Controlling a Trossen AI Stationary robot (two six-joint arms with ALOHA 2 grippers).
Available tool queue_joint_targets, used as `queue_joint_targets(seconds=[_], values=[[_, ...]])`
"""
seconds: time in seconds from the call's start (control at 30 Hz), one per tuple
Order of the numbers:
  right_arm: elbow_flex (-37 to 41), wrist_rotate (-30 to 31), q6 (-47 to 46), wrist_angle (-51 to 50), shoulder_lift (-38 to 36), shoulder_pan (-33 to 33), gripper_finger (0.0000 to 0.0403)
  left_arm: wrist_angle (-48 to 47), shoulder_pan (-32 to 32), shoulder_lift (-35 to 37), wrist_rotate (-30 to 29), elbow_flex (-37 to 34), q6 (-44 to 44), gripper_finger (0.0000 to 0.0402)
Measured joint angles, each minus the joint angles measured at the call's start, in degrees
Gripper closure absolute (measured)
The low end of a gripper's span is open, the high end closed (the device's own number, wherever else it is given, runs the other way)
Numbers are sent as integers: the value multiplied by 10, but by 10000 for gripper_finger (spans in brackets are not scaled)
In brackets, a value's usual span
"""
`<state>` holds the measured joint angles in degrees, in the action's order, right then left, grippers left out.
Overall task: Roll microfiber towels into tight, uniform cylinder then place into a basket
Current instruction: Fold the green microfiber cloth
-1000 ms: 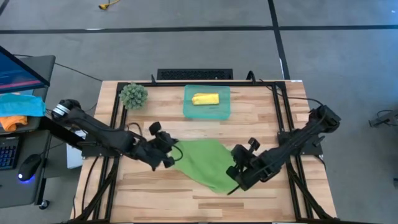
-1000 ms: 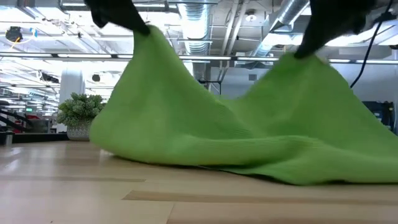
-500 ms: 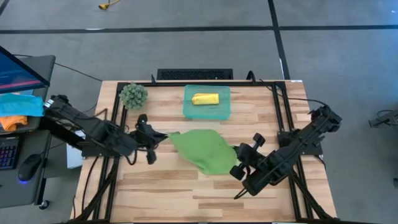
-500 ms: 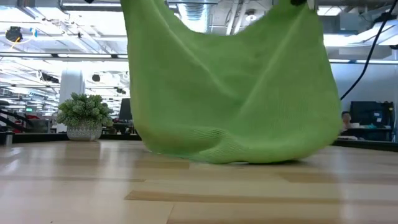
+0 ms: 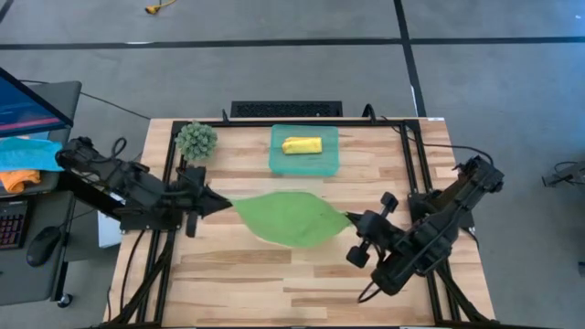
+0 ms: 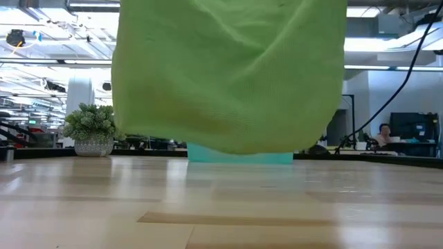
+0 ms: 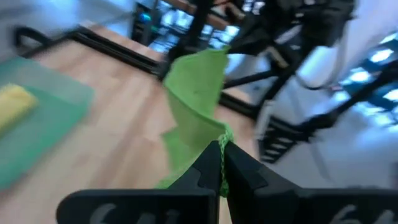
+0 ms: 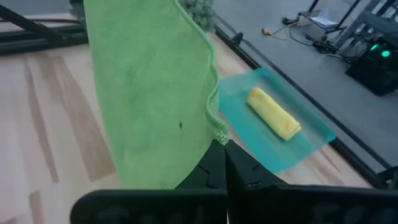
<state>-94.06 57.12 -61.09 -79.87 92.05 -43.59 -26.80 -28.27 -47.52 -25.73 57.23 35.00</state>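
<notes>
Green towel [image 5: 292, 217] hangs stretched; rolled yellow towel [image 5: 302, 145] in basket [image 5: 279, 161].

potted green plant [image 5: 196, 140], blue cloth [image 5: 30, 153], mouse [image 5: 43, 246]

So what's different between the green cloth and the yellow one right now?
The green towel is spread open and hangs clear of the table, stretched between the left claw and the right claw, each shut on a corner. The yellow towel is already rolled into a short cylinder. It lies inside the teal basket, and no claw touches it. The unrolled green one looks far larger. Both appear to be soft cloths.
</notes>
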Motion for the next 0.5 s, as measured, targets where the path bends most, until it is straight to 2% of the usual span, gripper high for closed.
queue_joint_targets(seconds=[0.2,0.37,0.5], values=[[-20,-10,-3,4,0,-19,398,-4,-6,-9,69,0,135,401],[-23,-33,-37,5,0,-44,399,-19,-31,-41,91,0,250,401],[-23,-44,-73,14,0,-72,399,-20,-66,-75,102,0,307,401]])
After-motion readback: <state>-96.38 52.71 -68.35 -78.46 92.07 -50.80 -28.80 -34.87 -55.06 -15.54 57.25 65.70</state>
